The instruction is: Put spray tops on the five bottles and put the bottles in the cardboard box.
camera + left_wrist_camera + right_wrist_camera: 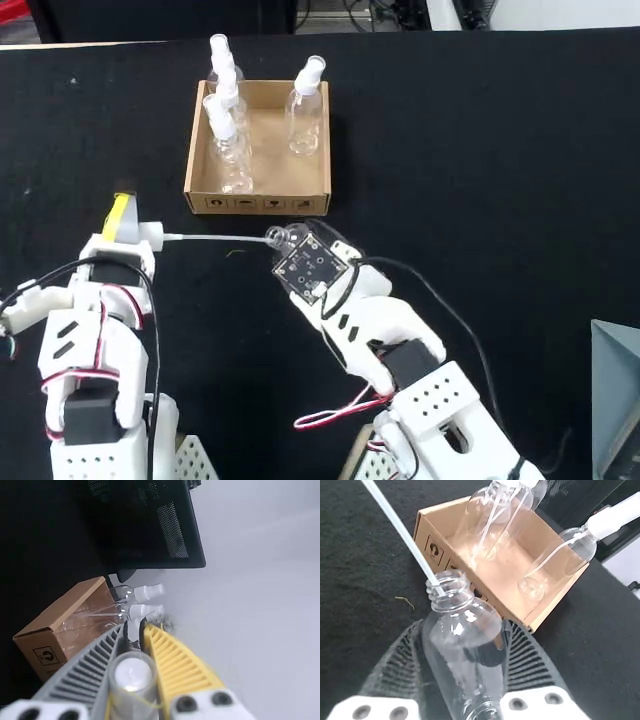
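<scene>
A black surface [480, 150] is seen, with the cardboard box [258, 203] set at 12 o'clock from both arms. Capped bottles [305, 110] are stood upright inside it. The left pincer [134, 630] is clamped on a spray top [131, 675], whose dip tube [215, 238] is pointed toward 3 o'clock. Its tip is placed at the mouth of an open bottle [465, 650], which is gripped by the right pincer [467, 627].

A cardboard box [258, 203] sits on the table [500, 150] just ahead of both grippers, with capped bottles [305, 110] standing inside. To the right of the left gripper [125, 208], its spray top [150, 236] extends a tube [215, 238] to the mouth of the uncapped bottle [462, 640] in the right gripper [300, 242].
</scene>
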Controlling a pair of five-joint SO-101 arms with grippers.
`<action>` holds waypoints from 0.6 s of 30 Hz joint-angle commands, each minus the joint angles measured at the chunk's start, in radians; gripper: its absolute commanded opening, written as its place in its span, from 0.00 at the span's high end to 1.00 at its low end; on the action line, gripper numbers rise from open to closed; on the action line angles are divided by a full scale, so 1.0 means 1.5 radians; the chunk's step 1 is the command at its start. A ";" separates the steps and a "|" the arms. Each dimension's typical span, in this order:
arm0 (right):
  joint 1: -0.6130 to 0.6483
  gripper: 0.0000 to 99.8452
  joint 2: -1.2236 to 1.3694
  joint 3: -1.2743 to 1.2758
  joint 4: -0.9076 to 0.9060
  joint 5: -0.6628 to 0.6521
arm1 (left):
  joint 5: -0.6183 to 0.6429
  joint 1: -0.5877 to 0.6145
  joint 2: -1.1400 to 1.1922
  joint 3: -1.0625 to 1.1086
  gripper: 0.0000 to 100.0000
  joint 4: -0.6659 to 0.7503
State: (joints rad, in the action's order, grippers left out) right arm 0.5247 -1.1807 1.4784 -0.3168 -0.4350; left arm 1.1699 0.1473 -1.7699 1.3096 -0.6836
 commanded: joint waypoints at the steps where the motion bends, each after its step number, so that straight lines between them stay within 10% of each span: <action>1: 0.013 0.99 -0.020 -0.004 0.021 0.001 | -0.014 -0.043 -0.010 -0.010 0.97 0.003; 18: 0.014 0.99 -0.020 -0.004 0.021 0.002 | -0.027 -0.070 -0.010 0.001 0.97 0.004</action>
State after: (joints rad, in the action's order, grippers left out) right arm 0.5247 -1.1807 1.4784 -0.3168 -0.4350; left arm 1.1393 0.0506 -1.7714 1.3280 -0.6836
